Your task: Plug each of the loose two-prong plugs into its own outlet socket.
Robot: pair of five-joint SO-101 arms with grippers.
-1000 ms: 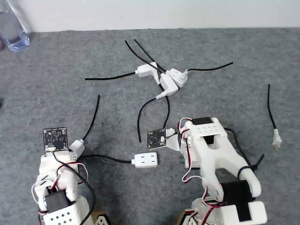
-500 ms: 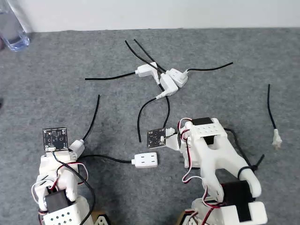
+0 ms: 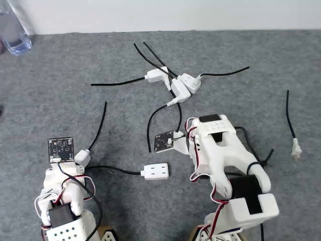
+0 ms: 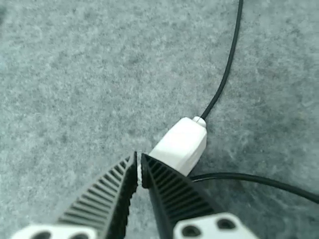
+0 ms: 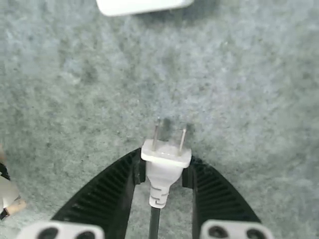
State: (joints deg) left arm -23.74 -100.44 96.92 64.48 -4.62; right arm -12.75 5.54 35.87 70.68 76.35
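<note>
The right arm has swung toward the far side of the grey felt-covered counter since a second ago. Its wrist board now sits closer to the loop of loose black cord. The left arm has barely shifted. The white rectangular plastic outlet socket block lies where it lay before, between the two arms.

In the right wrist view, the right arm's fingers, black and ribbed, are open around the white moulded two-prong plug, one at each flank of its body. The two metal prongs jut out past the fingertips, just above the felt. A white plastic edge lies farther ahead of the prongs, apart from them. In the high view the arm's own body covers this plug.

In the left wrist view, the left arm's fingers are closed together with nothing between them. A white plastic connector lies just beside their tips, and its thin black cable runs away ahead.

The high view adds a tangle of white plugs and sockets well beyond the right arm's fingers. A small lone white plug on a short black cord lies far off to their side.
</note>
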